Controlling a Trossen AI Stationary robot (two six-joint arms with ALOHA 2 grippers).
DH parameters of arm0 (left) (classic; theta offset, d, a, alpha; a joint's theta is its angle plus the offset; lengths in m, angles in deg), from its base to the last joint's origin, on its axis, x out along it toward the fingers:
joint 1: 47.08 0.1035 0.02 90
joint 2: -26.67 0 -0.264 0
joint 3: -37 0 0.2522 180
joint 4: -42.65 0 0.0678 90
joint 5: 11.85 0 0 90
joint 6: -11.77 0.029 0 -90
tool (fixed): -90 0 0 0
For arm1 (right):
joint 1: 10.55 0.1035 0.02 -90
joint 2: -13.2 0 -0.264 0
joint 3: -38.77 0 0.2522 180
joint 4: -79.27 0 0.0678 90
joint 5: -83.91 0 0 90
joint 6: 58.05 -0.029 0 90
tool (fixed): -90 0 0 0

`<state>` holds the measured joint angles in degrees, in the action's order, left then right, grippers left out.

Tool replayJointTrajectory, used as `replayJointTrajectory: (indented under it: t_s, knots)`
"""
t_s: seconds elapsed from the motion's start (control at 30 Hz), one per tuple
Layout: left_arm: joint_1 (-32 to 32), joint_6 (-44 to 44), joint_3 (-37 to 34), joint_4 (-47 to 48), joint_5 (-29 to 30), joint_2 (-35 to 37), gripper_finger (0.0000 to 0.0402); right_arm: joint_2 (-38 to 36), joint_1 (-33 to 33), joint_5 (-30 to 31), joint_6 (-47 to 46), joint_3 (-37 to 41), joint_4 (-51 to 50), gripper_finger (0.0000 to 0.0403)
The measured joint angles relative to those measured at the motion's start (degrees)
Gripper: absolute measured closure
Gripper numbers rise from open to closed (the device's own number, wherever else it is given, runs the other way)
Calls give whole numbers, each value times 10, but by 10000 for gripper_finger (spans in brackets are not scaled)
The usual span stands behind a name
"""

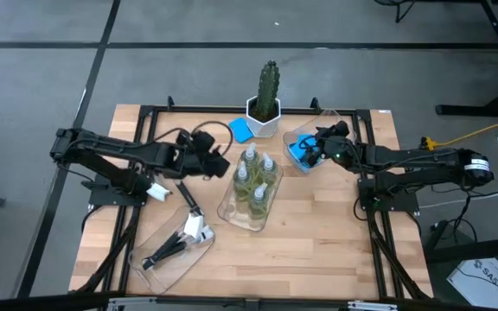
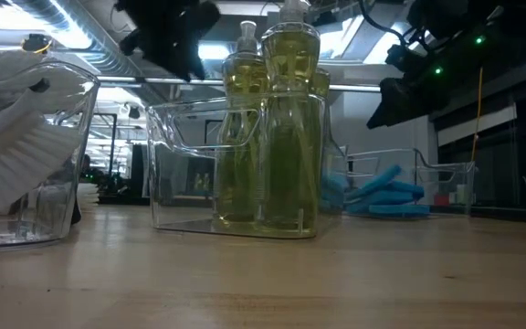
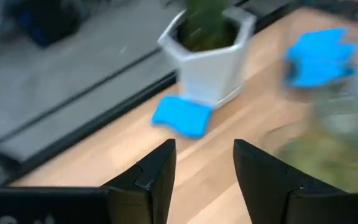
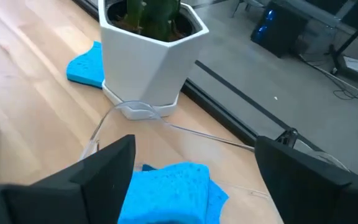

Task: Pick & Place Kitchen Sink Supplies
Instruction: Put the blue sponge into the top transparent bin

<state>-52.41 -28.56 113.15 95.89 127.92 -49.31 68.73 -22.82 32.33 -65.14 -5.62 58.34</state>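
Observation:
A loose blue sponge [image 1: 242,130] lies flat on the table beside the cactus pot [image 1: 264,115]. My left gripper [image 1: 223,162] hovers short of it, open and empty; the sponge [image 3: 182,116] shows ahead of the gripper [image 3: 204,155]. My right gripper [image 4: 194,146] stands wide open over the right clear tray [image 1: 320,136]. Blue sponges [image 4: 169,190] lie in that tray below and between its fingers. Bottles of yellow-green liquid [image 1: 256,177] stand in the middle tray [image 1: 236,216]. Brushes [image 1: 184,235] lie in the left tray.
The cactus in its white pot [image 4: 151,56] stands at the table's far edge, between the loose sponge and the right tray. A black frame rail [image 1: 258,111] runs along the table's far edge. Bare wood lies near the front edge [image 1: 318,259].

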Motion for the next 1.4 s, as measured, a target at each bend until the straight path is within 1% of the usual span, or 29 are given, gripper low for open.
replayJointTrajectory:
  t_s: [0.13,0.27,0.33,0.43,0.6,0.67,0.77,0.87,0.97,1.07,1.13,1.2,1.33,1.4]
  knots:
    - [46,-50,0,77,-47,7,259,0,0,-7,0,0,0,74]
    - [96,-50,0,107,-96,7,268,-1,0,-12,-2,0,1,73]
    - [117,-24,0,108,-119,7,271,-2,0,-16,-8,0,2,73]
    - [143,41,-3,105,-151,2,274,-2,0,-41,-18,0,11,73]
    - [186,122,-44,85,-170,-1,281,-2,0,-89,-20,0,44,73]
    - [211,134,-64,62,-203,-1,284,-2,0,-103,-19,0,51,73]
    - [253,152,-91,24,-284,-1,292,-2,0,-116,-19,0,59,73]
    - [293,158,-117,-43,-363,-3,304,-2,0,-116,-19,0,61,73]
    - [334,158,-136,-119,-425,-3,324,-2,0,-116,-19,0,61,73]
    - [373,155,-154,-198,-487,-3,353,-2,0,-117,-19,0,61,73]
    - [393,151,-160,-238,-505,-6,377,-2,0,-117,-19,0,61,73]
    - [406,152,-160,-270,-507,-13,394,-2,0,-117,-19,0,61,73]
    - [416,152,-161,-346,-506,-51,397,-2,0,-117,-19,0,61,73]
    - [415,166,-161,-390,-507,-75,396,-2,0,-117,-18,0,61,73]
